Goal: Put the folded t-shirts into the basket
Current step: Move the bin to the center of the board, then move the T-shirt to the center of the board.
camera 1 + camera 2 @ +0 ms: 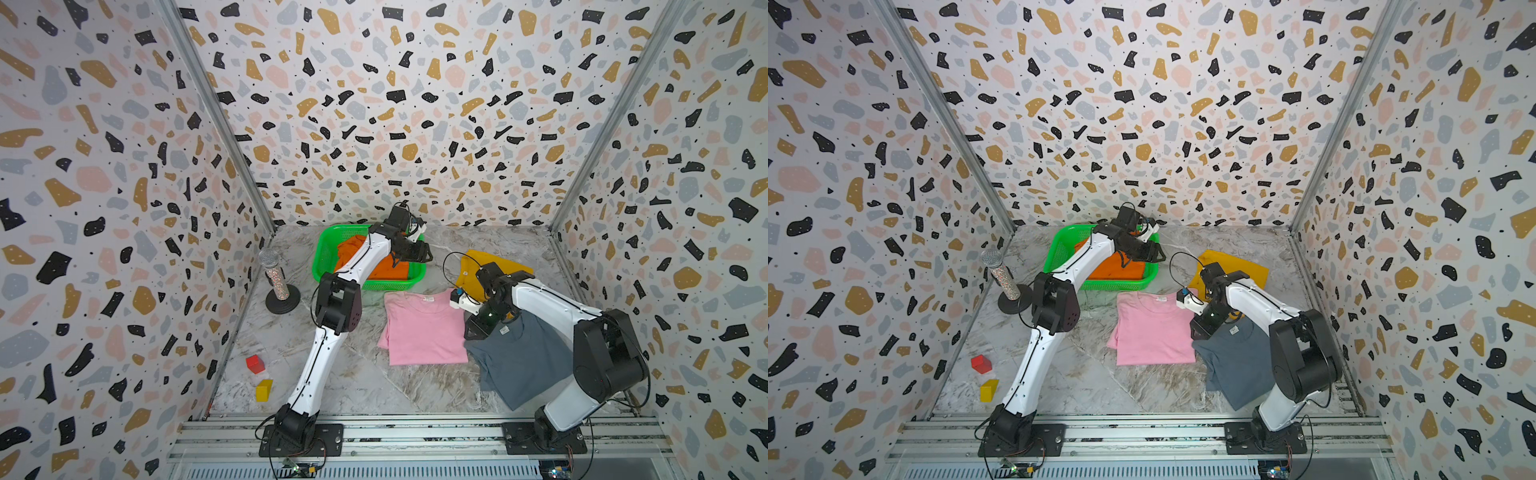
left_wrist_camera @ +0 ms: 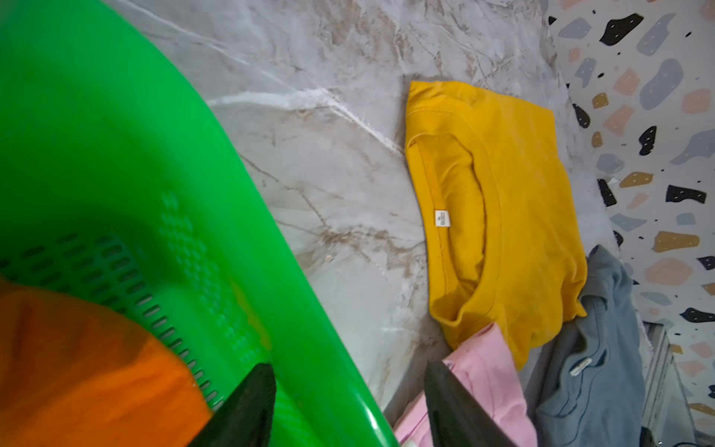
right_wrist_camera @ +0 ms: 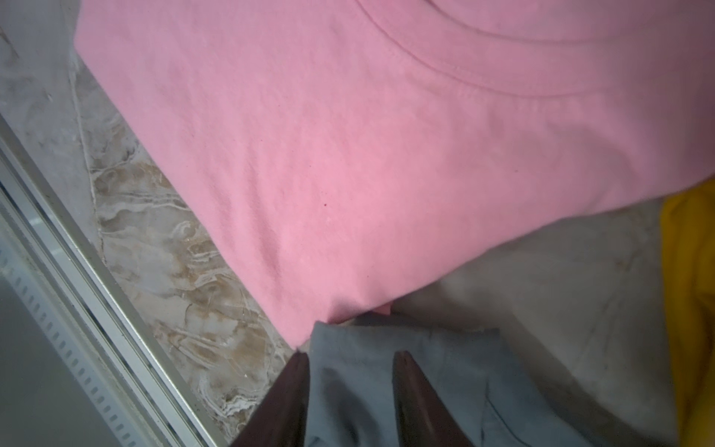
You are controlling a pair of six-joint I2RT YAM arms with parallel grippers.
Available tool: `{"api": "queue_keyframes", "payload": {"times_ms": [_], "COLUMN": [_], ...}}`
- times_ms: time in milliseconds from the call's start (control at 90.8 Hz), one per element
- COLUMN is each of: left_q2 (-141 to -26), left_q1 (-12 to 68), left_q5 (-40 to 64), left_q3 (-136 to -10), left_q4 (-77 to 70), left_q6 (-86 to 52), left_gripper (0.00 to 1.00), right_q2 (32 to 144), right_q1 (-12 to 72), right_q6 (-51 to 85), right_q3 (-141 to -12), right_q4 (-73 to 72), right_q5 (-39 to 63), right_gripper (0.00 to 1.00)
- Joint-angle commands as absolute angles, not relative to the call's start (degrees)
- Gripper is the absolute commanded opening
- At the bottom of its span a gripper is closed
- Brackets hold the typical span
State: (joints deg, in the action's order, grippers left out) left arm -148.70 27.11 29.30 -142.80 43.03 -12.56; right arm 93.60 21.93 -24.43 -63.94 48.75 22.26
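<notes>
Orange tee [image 1: 390, 270] lies inside the basket [image 1: 328, 257]. Pink tee [image 1: 424, 328] sits on the worktop [image 1: 353, 374] just in front of the basket. Mustard tee [image 2: 522, 193] is beside the basket's right side, and the grey tee [image 1: 523, 361] is farther off, past the pink one. Left claw [image 2: 348, 365] is over the basket's right rim, wide open, empty. Right claw [image 3: 352, 354] is well clear of the basket, half open, tips straddling the grey tee's edge.

The basket [image 1: 390, 285] is bright green, and its walls are pierced with rows of slots. Inside it I see the plain orange tee [image 1: 390, 270]. Beside the basket, the mustard yellow tee [image 2: 522, 193] has a small white neck label. The pink tee [image 1: 424, 328] and slate grey tee [image 1: 523, 365] near it are plain. Under the basket, the table [image 1: 353, 374] is grey marble with brown and white veins. The walls [image 1: 415, 124] behind the basket are white, flecked with black, ochre, pink and blue-grey.
</notes>
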Motion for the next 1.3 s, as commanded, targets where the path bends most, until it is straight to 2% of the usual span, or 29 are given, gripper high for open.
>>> {"api": "queue_keyframes", "payload": {"times_ms": [0,176,429,484,727,771,815,892,1046,1288], "left_q2": [-150.28,-147.33,-132.95,-128.68,-104.15,-100.33,-97.04,-92.83,-92.84,-103.69], "left_q1": [29.77,30.32,29.58,29.54,29.75,30.07,30.41,31.47,36.37,43.10], "left_q5": [31.32,33.25,25.66,23.47,17.49,16.46,15.63,14.13,8.47,5.44], "left_q3": [-146.06,-148.81,-141.22,-136.75,-98.75,-92.46,-86.64,-77.28,-66.92,-69.28], "left_q4": [37.63,39.63,48.82,50.88,46.67,45.27,43.86,40.26,33.16,31.25], "left_q6": [-19.72,-18.79,1.47,6.28,22.93,24.88,26.63,28.24,31.21,32.01], "left_gripper": [0.65,0.68,0.74,0.75,0.75,0.75,0.75,0.75,0.75,0.68], "right_q2": [90.86,89.16,87.04,86.85,85.11,84.68,84.15,83.41,82.52,80.58], "right_q1": [21.01,18.15,17.09,17.14,16.46,16.09,15.65,14.88,13.11,11.87], "right_q6": [-24.04,-22.71,-22.02,-21.86,-20.21,-19.87,-19.54,-19.31,-19.16,-20.16], "right_q3": [-64.45,-64.18,-62.87,-62.85,-62.71,-62.75,-62.67,-62.61,-62.67,-61.19], "right_q4": [49.22,48.04,44.48,43.98,42.24,42.01,41.78,41.48,41.22,40.49], "right_q5": [22.30,22.60,22.57,22.55,17.14,16.31,15.29,13.12,8.93,7.50], "right_gripper": [0.41,0.46,0.61,0.63,0.76,0.79,0.87,0.92,0.94,0.94]}}
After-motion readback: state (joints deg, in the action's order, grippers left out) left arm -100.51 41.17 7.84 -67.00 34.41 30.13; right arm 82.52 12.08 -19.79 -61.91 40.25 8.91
